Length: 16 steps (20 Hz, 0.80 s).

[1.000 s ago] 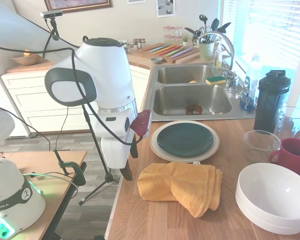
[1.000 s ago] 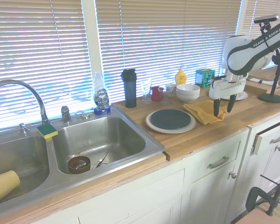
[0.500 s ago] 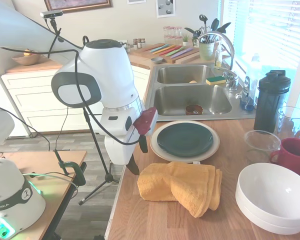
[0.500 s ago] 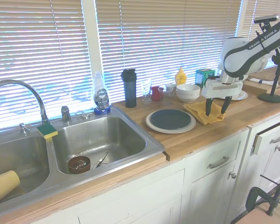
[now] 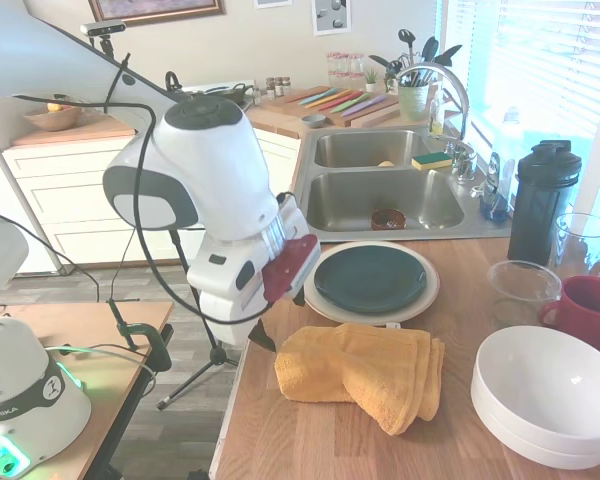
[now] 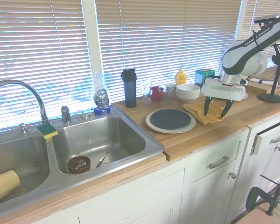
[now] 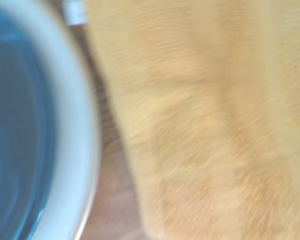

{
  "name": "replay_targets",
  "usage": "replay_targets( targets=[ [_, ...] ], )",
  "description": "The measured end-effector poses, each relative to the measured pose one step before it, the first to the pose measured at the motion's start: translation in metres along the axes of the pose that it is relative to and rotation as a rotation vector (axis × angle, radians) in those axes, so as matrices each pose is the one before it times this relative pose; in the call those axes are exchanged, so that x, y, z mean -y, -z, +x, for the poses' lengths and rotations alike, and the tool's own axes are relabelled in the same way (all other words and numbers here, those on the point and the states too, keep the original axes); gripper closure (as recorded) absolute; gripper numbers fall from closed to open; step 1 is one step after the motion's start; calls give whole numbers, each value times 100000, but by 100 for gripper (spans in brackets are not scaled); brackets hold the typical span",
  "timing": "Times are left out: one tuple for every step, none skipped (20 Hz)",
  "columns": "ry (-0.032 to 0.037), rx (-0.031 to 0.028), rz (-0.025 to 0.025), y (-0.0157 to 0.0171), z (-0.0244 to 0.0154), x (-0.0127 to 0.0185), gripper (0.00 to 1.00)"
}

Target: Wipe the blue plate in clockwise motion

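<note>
One gripper: the white arm's two-finger gripper (image 6: 217,107) hangs over the folded orange terry cloth (image 5: 362,372), with nothing between its fingers.
Fingers: spread wide, splayed and pointing down; whether their tips touch the cloth I cannot tell.
Cloth from fingers: directly beneath, lying flat on the wooden countertop (image 5: 450,290), its long side running across the counter from front to back.
Plate from fingers: the round glossy dark teal-blue plate (image 6: 170,118) sits just beside them, towards the steel sink (image 6: 95,140), stacked on a larger cream-white plate (image 6: 155,126).
Wrist view: blurred orange pile fills most of it, the cream rim and blue plate close alongside.
Coming move, my judgement: straight down to pinch the cloth, then a short carry sideways onto the plate.
</note>
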<state>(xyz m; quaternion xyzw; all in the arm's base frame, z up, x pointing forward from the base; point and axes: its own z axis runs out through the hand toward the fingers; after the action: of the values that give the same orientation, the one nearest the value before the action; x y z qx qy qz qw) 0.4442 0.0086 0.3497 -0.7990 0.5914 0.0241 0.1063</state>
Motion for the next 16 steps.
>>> replay_targets(
  targets=[
    [-1454,1199,-133,-346,550,272,0],
    [-981,1107,-60,-301,353,325,0],
    [-609,711,-210,-326,182,324,0],
    [-599,474,-79,-290,123,324,0],
    [-502,113,343,-255,131,325,0],
    [-485,-224,809,-213,151,304,0],
    [-362,-556,1006,-143,174,229,0],
    [-278,-1271,2058,69,199,244,0],
    [-219,-1251,2175,210,151,227,0],
    [-89,-1373,2266,247,141,211,0],
    [16,-1483,2249,261,123,144,0],
    [-69,-1314,1756,191,99,40,0],
    [-93,-1329,1295,103,69,-54,0],
    [-201,-1257,624,49,35,-184,0],
    [-464,-1177,260,38,94,-198,0],
    [-688,-878,-262,-28,197,-271,0]
  ],
)
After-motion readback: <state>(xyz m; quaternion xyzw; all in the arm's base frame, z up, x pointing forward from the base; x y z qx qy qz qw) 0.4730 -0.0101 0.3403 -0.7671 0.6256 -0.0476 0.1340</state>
